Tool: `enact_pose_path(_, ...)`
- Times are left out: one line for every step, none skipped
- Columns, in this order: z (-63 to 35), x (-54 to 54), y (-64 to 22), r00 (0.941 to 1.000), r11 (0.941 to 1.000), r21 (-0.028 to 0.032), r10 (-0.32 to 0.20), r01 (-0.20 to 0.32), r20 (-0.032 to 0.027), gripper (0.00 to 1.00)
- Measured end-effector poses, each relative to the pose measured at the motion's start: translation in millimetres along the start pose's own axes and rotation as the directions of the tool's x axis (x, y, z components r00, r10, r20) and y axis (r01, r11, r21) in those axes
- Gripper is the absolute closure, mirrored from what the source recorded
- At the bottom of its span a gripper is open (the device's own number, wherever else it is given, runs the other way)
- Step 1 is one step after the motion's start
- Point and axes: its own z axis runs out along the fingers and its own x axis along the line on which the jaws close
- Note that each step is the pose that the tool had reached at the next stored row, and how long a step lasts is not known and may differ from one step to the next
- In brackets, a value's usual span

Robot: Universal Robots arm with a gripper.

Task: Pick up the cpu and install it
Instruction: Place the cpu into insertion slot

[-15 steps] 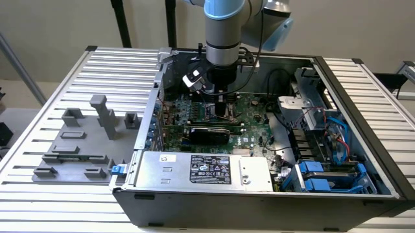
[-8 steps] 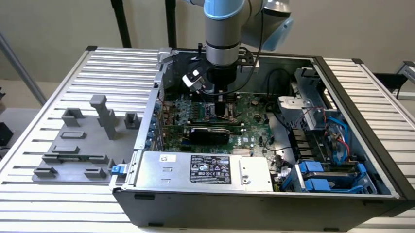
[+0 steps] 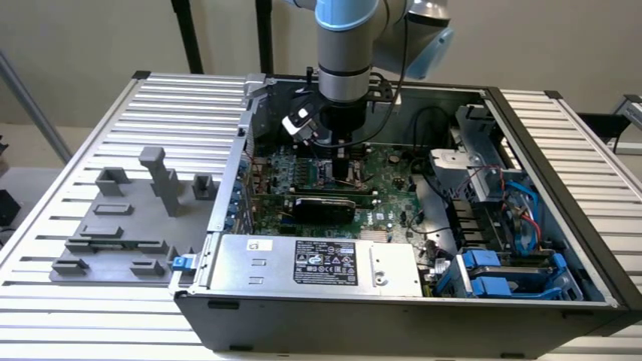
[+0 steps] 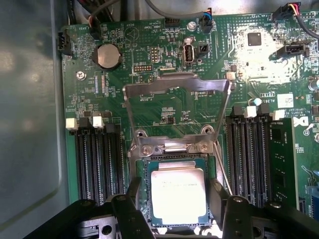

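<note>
The gripper (image 4: 175,189) hangs low over the motherboard (image 4: 164,74), its fingers (image 4: 133,196) apart; the cpu (image 4: 178,199) lies flat in the socket (image 4: 174,162) beside the swung-open load plate (image 4: 177,87); the fingers flank it, seemingly without touching.

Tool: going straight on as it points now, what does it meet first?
Likely the cpu in its socket, directly under the tool. The fingers straddle it, so they may reach the socket's rim first; depth is unclear.
</note>
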Motion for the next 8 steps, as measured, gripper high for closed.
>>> enact_pose_path(-0.2,-0.6,0.1,1.0000,1.0000,0.0000,0.000,0.000,0.0000,0.37)
enact_pose_path(-0.3,-1.2,0.2,1.0000,1.0000,0.0000,0.000,0.000,-0.0002,0.37)
enact_pose_path(-0.6,-1.5,0.3,1.0000,1.0000,0.0000,0.000,0.000,-0.0003,0.37)
enact_pose_path(-1.0,-1.6,0.4,1.0000,1.0000,0.0001,0.000,0.000,-0.0005,0.37)
enact_pose_path(-1.1,-1.5,0.4,1.0000,1.0000,0.0001,0.000,0.000,-0.0013,0.37)
enact_pose_path(-1.4,-1.6,0.5,1.0000,1.0000,0.0003,0.000,0.000,-0.0022,0.37)
enact_pose_path(-1.7,-1.6,0.5,1.0000,1.0000,0.0003,0.000,0.000,-0.0031,0.37)
enact_pose_path(-2.1,-1.6,0.5,1.0000,1.0000,0.0004,0.000,0.000,-0.0042,0.37)
